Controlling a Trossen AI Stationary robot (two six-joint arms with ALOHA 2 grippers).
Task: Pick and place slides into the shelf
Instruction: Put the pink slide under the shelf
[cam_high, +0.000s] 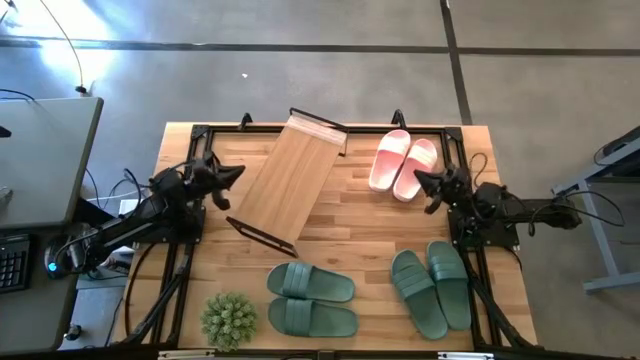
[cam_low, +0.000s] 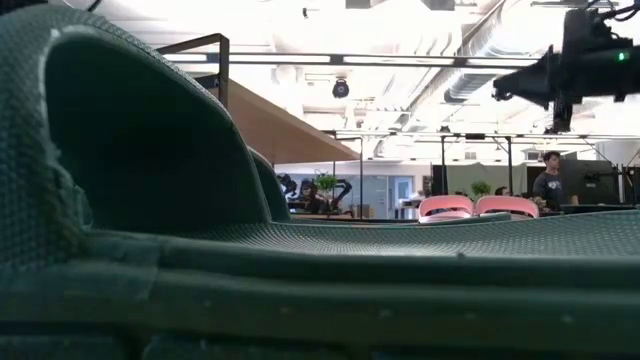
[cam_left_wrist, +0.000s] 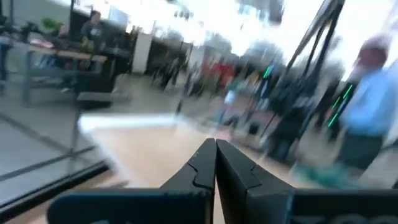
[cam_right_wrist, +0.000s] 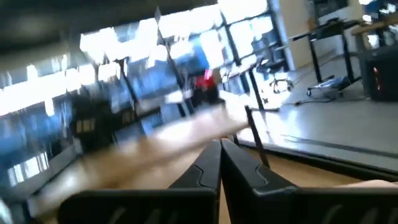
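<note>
No legible writing or brand marks. High view: shelf (cam_high: 290, 180) lies tilted at the bench (cam_high: 350, 215) centre; pink slides (cam_high: 403, 163) at 1 o'clock, green slides (cam_high: 311, 299) at 6 and 4 o'clock. Left claw (cam_high: 236, 172) at 9, right claw (cam_high: 421, 182) at 3. Wrist views: left claw (cam_left_wrist: 215, 145) and right claw (cam_right_wrist: 220, 145) fully closed, holding nothing.
</note>
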